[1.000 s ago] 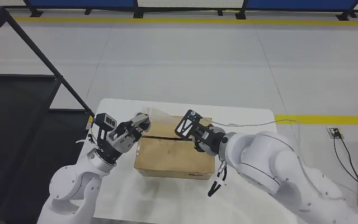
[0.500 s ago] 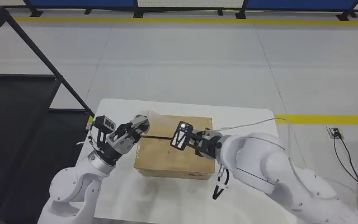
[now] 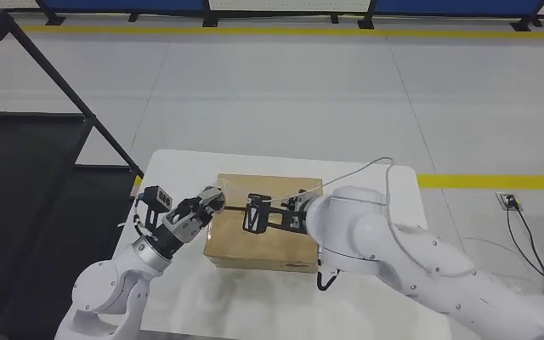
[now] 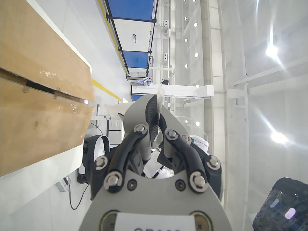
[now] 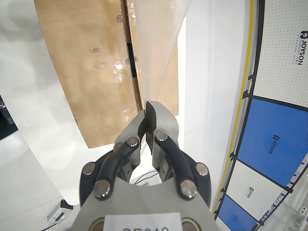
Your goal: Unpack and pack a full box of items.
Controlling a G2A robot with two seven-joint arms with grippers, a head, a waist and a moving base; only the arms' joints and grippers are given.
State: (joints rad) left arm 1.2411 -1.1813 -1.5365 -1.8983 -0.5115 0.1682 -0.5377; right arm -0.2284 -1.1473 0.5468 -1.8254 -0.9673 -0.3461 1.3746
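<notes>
Table: white top (image 3: 374, 183), rounded corners.
Floor: pale grey (image 3: 272, 93), faint seams running across it.
Yellow lines: one along the far edge of the floor (image 3: 255, 31); a second strip (image 3: 480, 180) off the table's right side.
Wall panels: blue (image 3: 450, 6) and white, in black frames (some carry print).
Black post: slanted (image 3: 68, 89), at left, above a dark floor area (image 3: 34, 195).
Socket box: on the floor, far right (image 3: 507, 201); black cables (image 3: 523, 242) beside it.
Ceiling lights: bright, flaring (image 4: 270, 51).

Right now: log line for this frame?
box closed | right fingers shut on clear tape, lifted off seam | left fingers shut on film scrap
</notes>
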